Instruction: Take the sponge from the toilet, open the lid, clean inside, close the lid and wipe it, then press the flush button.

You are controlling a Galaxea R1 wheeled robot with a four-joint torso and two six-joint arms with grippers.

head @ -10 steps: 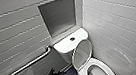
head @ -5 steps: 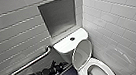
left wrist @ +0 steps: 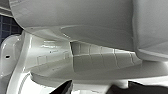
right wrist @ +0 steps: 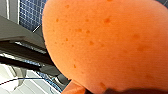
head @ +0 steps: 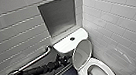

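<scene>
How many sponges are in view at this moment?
1. The sponge looms right in front of the right wrist camera. Another could lie hidden behind the raised lid.

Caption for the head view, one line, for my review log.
Lid raised, bowl exposed; left arm extended low beside the tank.

No legible text or labels.

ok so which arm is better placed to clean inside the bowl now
Right, most likely. The sponge sits close in front of the right wrist camera, seemingly held by that arm. The lid stands raised over the open bowl. The left arm reaches beside the tank, with no sponge.
</scene>
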